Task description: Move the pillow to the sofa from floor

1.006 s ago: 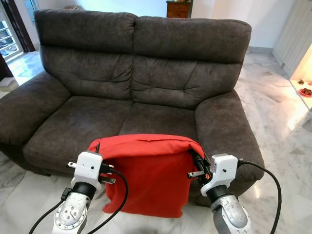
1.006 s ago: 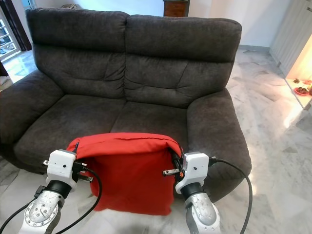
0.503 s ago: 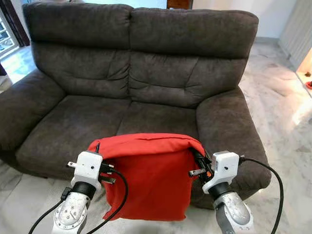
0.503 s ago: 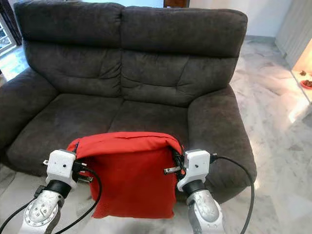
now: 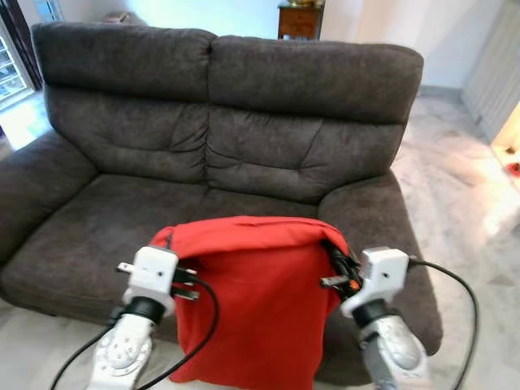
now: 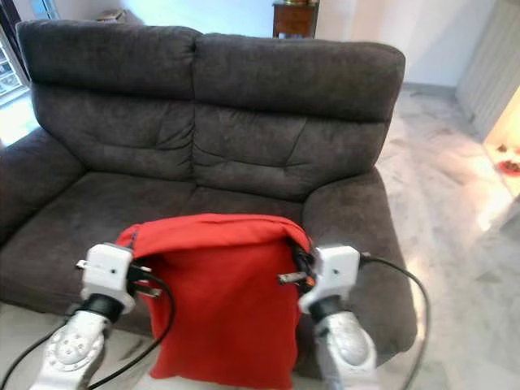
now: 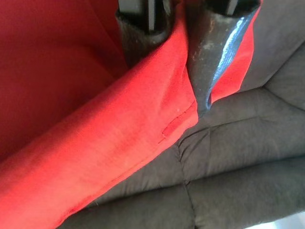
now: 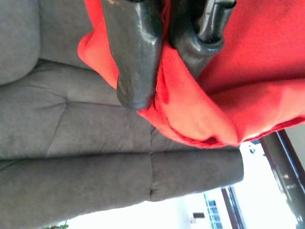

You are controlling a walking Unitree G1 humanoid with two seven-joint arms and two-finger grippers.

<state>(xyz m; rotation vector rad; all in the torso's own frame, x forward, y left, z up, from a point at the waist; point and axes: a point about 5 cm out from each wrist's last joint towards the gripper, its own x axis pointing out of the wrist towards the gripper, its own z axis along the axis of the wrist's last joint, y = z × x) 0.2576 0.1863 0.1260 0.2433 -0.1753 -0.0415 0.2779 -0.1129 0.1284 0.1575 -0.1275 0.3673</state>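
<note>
Pillow first: in your head views it is red and hangs in the air by its top edge, in front of the dark grey sofa and level with the seat's front edge. The left claw pinches its left top corner and the right claw its right one. So the lift off the floor looks done — what remains, by my reckoning, is to carry it forward over the seat cushion and let go. The pillow's lower edge is only just inside the frame, so you cannot tell how far it clears the floor. Both head views are a little soft.

In the left wrist view, the two black fingers are closed on a fold of red fabric, with sofa cushions beyond.

In the right wrist view, the fingers likewise clamp the bunched red corner — how deep the bite goes is hidden by the cloth.
</note>
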